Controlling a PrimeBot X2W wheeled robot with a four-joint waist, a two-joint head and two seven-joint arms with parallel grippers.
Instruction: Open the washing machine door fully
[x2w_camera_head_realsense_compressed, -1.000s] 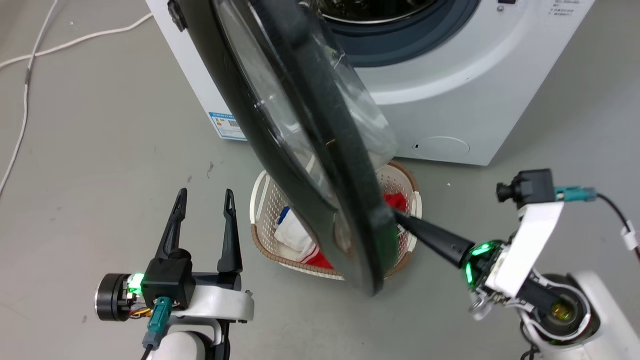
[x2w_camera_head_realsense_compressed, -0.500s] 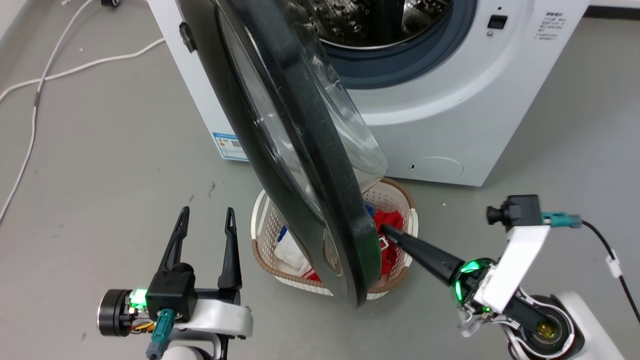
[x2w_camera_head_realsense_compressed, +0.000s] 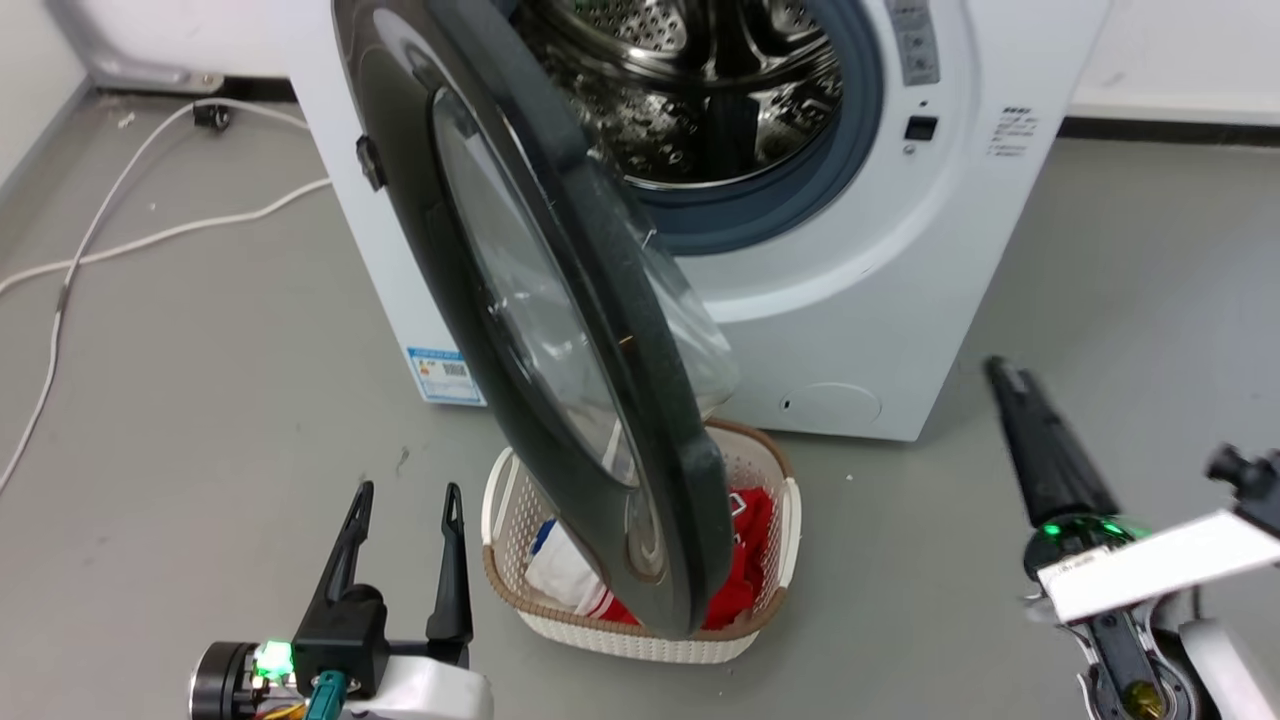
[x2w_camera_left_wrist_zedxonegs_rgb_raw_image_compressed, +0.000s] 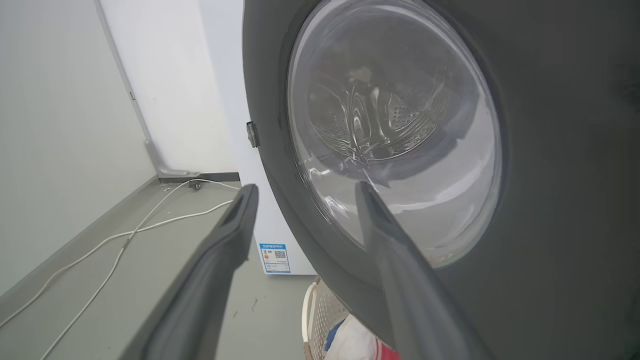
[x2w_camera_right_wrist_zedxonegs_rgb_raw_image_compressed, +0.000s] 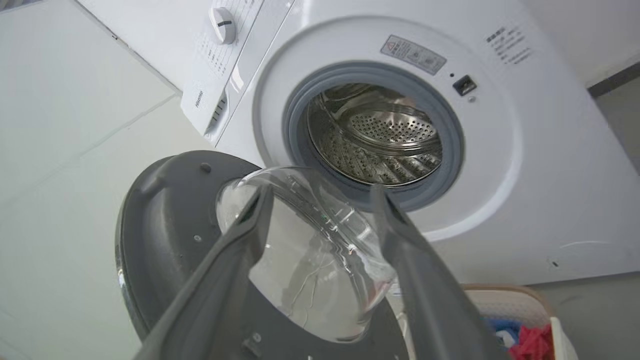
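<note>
- We find the washing machine door (x2w_camera_head_realsense_compressed: 560, 330) swung well out from the washing machine (x2w_camera_head_realsense_compressed: 900, 300). It is attached at the left of the opening, with its rim turned edge-on to the head camera.
- The clear glass bowl (x2w_camera_head_realsense_compressed: 690, 340) of the door faces right, and the glossy outer face faces left.
- The steel drum (x2w_camera_head_realsense_compressed: 690, 90) and the grey gasket (x2w_camera_head_realsense_compressed: 780, 215) around it lie exposed behind the door.
- The lower edge of the door hangs over a white laundry basket (x2w_camera_head_realsense_compressed: 640, 640), which stands on the floor (x2w_camera_head_realsense_compressed: 200, 400) just in front of the machine. The basket holds red and white cloth (x2w_camera_head_realsense_compressed: 745, 575). We cannot tell whether door and basket touch.
- The left gripper (x2w_camera_head_realsense_compressed: 408, 490) sits at lower left, beside the outer face of the door and not touching it. Its fingers are spread apart and hold nothing.
- The right gripper (x2w_camera_head_realsense_compressed: 995, 370) sits at lower right, well apart from the door. In the head view it is blurred and appears as one dark shape. In its own wrist view we see both fingers spread, gripping nothing and pointing toward the bowl and the drum opening.
- A white cable (x2w_camera_head_realsense_compressed: 150, 240) lies on the floor to the left of the machine.
</note>
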